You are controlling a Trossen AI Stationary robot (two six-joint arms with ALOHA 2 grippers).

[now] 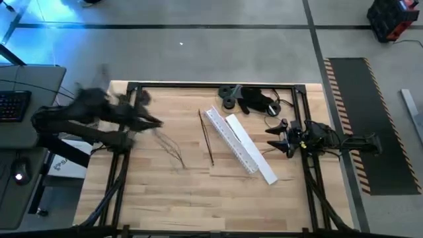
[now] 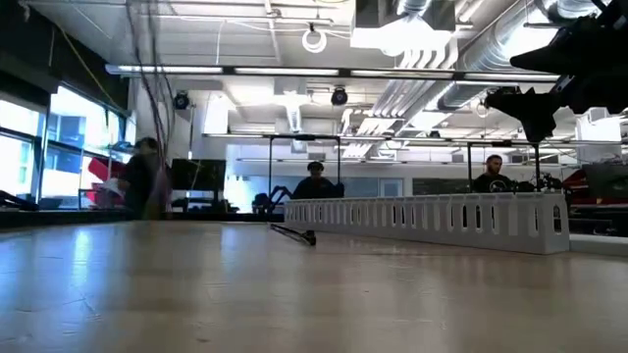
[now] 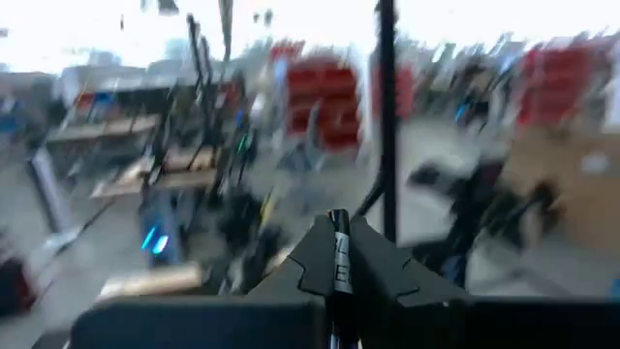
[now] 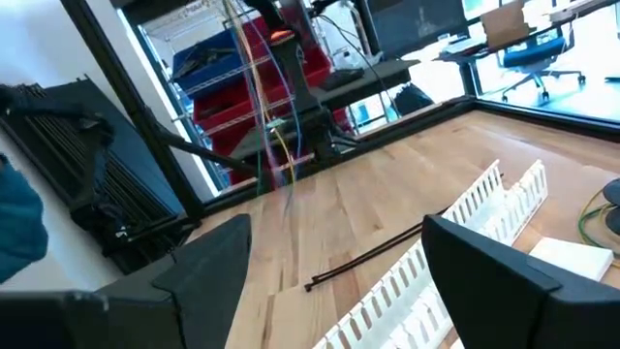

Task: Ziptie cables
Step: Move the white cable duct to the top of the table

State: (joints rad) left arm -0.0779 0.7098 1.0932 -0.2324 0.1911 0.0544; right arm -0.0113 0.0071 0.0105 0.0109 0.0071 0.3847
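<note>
Hoisting the cables (image 1: pixel 173 151) well clear of the slotted white cable duct (image 1: pixel 232 140) with the left gripper (image 1: pixel 153 123) pinched shut on them, presumably for bundling, while leaving the right gripper (image 1: pixel 276 139) spread empty beside that duct.

On the table: one bunch of cables (image 1: pixel 173 151), one white slotted strip, one plain white strip, one thin black rod (image 1: pixel 207 137). One black gadget (image 1: pixel 256 100). Three people (image 2: pixel 314 182) behind.
</note>
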